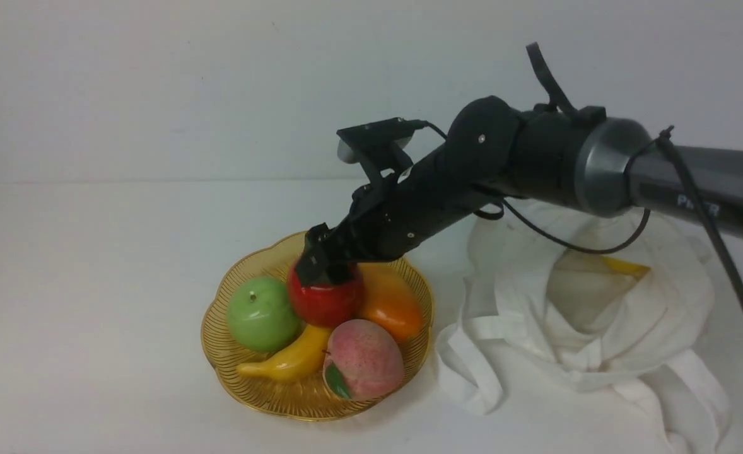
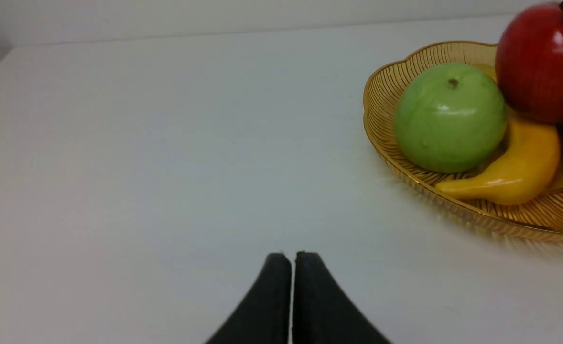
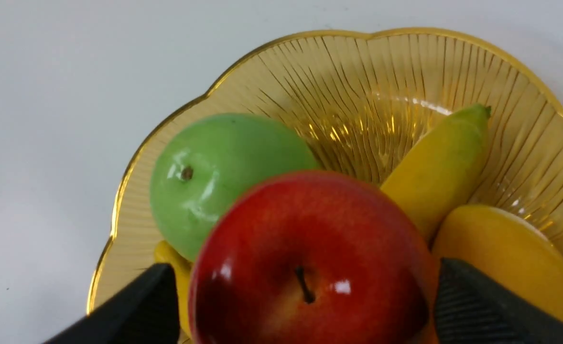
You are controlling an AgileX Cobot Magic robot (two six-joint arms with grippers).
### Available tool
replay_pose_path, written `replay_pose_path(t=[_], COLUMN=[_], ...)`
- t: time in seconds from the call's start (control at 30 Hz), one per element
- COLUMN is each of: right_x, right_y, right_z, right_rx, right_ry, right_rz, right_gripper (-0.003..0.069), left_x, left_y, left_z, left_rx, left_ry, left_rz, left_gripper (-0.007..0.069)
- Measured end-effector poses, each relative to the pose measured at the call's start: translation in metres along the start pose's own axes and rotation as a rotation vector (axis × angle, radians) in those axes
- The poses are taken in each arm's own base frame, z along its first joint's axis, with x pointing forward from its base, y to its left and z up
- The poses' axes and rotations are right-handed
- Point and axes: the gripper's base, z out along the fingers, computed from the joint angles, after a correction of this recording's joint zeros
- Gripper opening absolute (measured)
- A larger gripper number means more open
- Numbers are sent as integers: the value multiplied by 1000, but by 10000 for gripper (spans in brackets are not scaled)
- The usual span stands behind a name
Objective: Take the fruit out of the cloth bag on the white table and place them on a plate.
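Note:
My right gripper (image 1: 321,261) is open around the glossy red apple (image 1: 324,302) on the amber scalloped plate (image 1: 251,391), among the fruit lying there. In the right wrist view the fingers (image 3: 458,296) flank the apple (image 3: 310,267) above the plate (image 3: 358,71). The white cloth bag (image 1: 598,328) lies crumpled to the right of the plate, and a yellow fruit (image 1: 627,268) peeks from its opening. My left gripper (image 2: 291,255) is shut and empty over the white table (image 2: 143,143), left of the plate (image 2: 406,52).
On the plate lie a green apple (image 1: 261,313), a yellow banana (image 1: 292,359), a pink peach (image 1: 362,359) and an orange mango (image 1: 390,302). The bag's strap handles (image 1: 466,372) trail toward the plate. A white wall stands behind the table.

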Motion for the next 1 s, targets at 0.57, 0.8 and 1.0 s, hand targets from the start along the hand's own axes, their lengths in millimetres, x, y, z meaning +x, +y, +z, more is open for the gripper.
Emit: replay_pose_path(t=[0.57,0.8,1.0], right_x=[-29,-5,77], right_y=[9,46,72], right_z=[-146,-264,-321], right_rx=[467,550,497], right_ry=[102,-73,-403], right_rz=[-78,11,0], right_gripper=[142,-10,-14], left_x=[0,0,0], left_y=[0,0,0], left_z=[0,0,0], left_rx=[-1,-1,-1], left_ry=[0,0,0], left_rz=[0,0,0], left_gripper=[-8,-8,-8])
